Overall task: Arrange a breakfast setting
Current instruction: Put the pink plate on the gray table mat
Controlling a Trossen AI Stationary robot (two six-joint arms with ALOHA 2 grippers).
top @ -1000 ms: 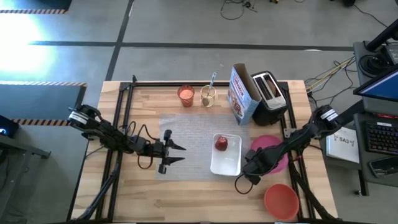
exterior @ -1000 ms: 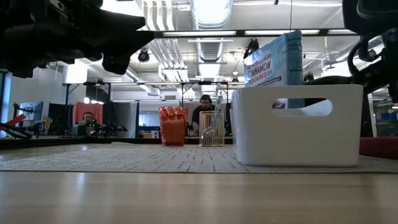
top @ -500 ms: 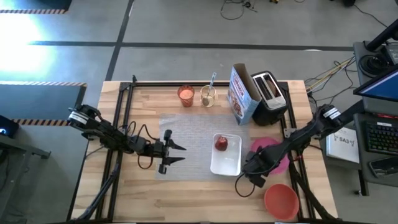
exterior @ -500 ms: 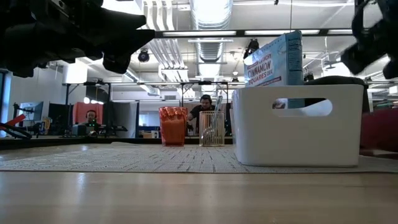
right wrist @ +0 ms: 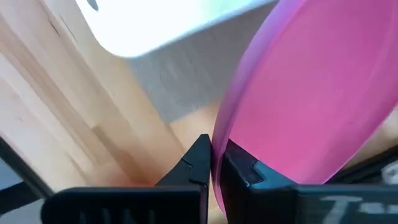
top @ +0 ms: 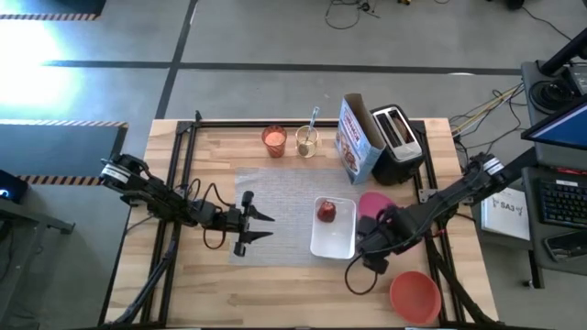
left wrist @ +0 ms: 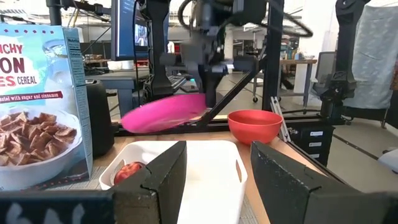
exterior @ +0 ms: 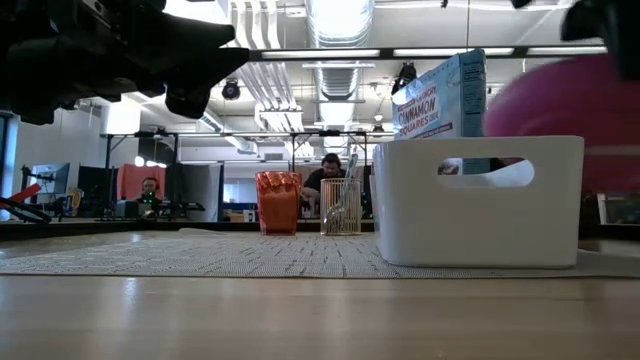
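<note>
The left gripper [top: 261,225] hovers over the mat [top: 275,197], jaws apart and empty. Right of it, the apple [top: 326,212] lies in the bin [top: 335,240]. The right gripper [top: 378,220], jaws clamped on the plate [top: 372,204] rim, holds it tilted above the worktop [top: 211,284].

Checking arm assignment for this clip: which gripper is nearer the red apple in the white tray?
Right. The right gripper, jaws shut on the round pink plate, sits just beyond the white tray's edge. The left gripper waits farther off over the grey mat, across from the red apple.
</note>
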